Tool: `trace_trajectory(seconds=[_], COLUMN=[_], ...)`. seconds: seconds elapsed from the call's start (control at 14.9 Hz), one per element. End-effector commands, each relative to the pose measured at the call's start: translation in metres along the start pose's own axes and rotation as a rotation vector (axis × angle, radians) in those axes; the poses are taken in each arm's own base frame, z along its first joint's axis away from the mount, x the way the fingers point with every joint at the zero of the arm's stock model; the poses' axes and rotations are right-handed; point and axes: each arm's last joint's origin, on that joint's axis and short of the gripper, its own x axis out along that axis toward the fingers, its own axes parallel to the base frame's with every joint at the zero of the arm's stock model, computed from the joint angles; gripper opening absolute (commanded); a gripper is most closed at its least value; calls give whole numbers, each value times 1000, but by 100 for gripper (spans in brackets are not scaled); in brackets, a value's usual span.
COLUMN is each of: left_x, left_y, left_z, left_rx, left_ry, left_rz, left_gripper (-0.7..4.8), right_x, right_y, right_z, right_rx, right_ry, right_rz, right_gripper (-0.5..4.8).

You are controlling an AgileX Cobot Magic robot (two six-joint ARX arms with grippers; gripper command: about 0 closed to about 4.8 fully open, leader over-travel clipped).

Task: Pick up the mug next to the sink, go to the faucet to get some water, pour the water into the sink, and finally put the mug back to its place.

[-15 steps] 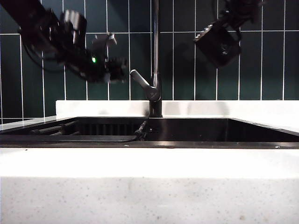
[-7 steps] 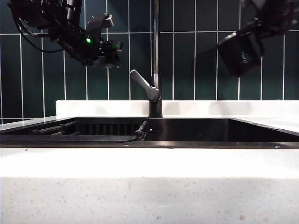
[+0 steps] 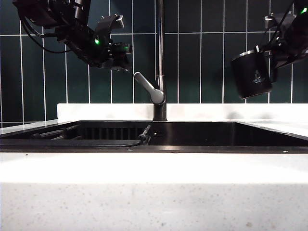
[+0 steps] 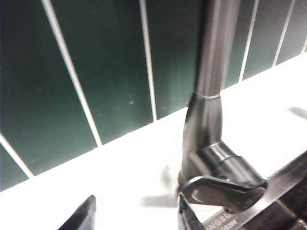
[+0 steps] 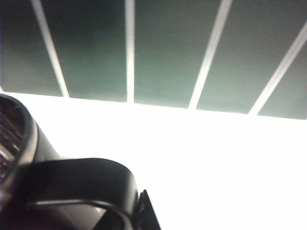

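The mug (image 3: 253, 74) hangs in the air over the sink's (image 3: 192, 144) right end, close to upright with its rim tipped slightly, well to the right of the faucet (image 3: 160, 57). The right gripper (image 3: 275, 60) carries it, jaws clamped shut on the black loop handle (image 5: 81, 184), so this is plainly the nearer arm for setting it back on the worktop beside the right edge. The left gripper (image 3: 118, 50) hovers up left of the faucet lever (image 3: 148, 88), fingers partly open, holding nothing.

White speckled countertop (image 3: 154, 192), recessed dark sink (image 3: 192, 137), faucet (image 3: 160, 57) behind it
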Motion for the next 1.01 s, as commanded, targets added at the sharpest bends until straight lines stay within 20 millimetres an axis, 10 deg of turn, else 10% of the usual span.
trace_trajectory(seconds=[0.07, 0.74, 1.01], left_x=[-3, -4, -4], left_y=[0, 0, 0], left_z=[5, 7, 6], left_rx=[9, 12, 11], left_ry=[-18, -22, -20], left_rz=[4, 4, 4], left_gripper=[209, 209, 209], right_x=[10, 36, 36], right_y=[-2, -28, -27], right_z=[-1, -33, -35], right_rx=[10, 44, 68], right_ry=[-55, 34, 58], right_rz=[-8, -51, -31], right_gripper=[-1, 3, 109])
